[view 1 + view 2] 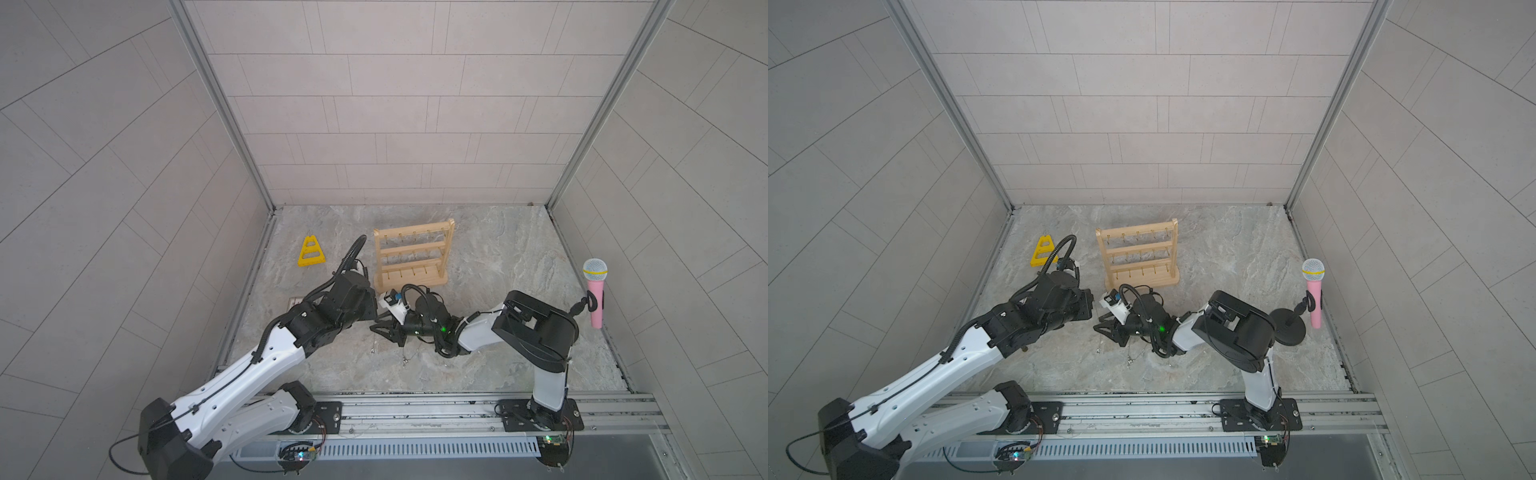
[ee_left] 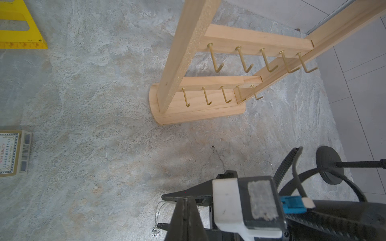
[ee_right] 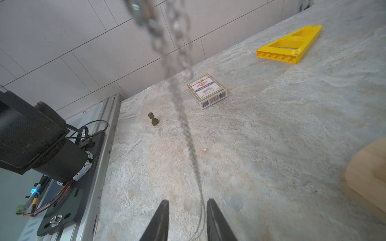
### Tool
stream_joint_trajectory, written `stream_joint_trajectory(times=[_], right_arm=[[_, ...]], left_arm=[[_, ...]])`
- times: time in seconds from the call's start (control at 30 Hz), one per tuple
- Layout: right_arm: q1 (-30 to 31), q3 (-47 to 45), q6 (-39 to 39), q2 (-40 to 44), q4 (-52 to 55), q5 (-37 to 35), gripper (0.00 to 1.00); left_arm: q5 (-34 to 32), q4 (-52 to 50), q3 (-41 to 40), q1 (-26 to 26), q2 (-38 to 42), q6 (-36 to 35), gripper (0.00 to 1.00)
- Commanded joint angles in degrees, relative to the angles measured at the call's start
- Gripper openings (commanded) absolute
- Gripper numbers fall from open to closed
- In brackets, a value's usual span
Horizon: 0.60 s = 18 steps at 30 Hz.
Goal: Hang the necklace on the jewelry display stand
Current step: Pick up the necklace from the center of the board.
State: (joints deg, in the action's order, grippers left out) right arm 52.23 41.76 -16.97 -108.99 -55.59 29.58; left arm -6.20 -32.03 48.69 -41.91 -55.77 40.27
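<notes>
Left arm: the white and black left arm [image 1: 274, 361] is nearest to the camera in both top views. It reaches from the front rail over the grey marbled tabletop [image 1: 498, 257] toward the middle.
Card box: a flat cardboard box of playing cards with blue and red print [image 3: 206, 90] lies at the left side, partly under the left arm.
Pawn: a small dark pawn-shaped piece [image 3: 153, 119] stands upright near the card box.
Yellow frame: a yellow triangular plastic frame [image 1: 311, 262] lies flat, farther back near the left wall.
Left gripper: the left gripper [image 2: 183, 203] has its black fingers pressed together, just above the right gripper, and it holds the necklace.
Necklace: the thin silver chain necklace [image 2: 159, 209] hangs down from the left gripper, and its small pendant [image 2: 155, 231] is low near the tabletop. It is in front of the stand and does not touch it.
Loose chain: more fine chain [image 2: 213, 154] lies on the tabletop. I cannot tell if it is the same necklace.
Right gripper: the right gripper [image 3: 188, 201] has its jaws apart with a moderate gap. The blurred chain runs down between them, and I cannot tell if it touches them.
Stand: the pale wooden jewelry display stand [image 1: 415, 282], with two uprights, bars with brass hooks and an oblong base, stands upright behind both grippers.
Microphone: a pink toy microphone with a silver mesh head [image 1: 596, 299] is clipped on a black stand at the right wall.
</notes>
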Motion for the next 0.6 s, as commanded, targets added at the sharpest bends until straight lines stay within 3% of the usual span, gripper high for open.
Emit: stream_joint_trajectory(times=[0.0,0.23,0.57], right_arm=[[-0.02,1.19,-0.15,-0.44,-1.35,-1.82,0.35],[-0.55,2.46,0.94,0.55,0.60,-3.34,0.39],[-0.43,2.57,0.78,0.35,0.75,-1.04,0.15]], left_arm=[[-0.39,-1.13,2.05,0.08,1.09,0.07,0.00],[-0.22,-1.49,1.95,0.09,1.28,0.16,0.00],[-0.58,-1.45,1.99,0.14,1.32,0.07,0.00]])
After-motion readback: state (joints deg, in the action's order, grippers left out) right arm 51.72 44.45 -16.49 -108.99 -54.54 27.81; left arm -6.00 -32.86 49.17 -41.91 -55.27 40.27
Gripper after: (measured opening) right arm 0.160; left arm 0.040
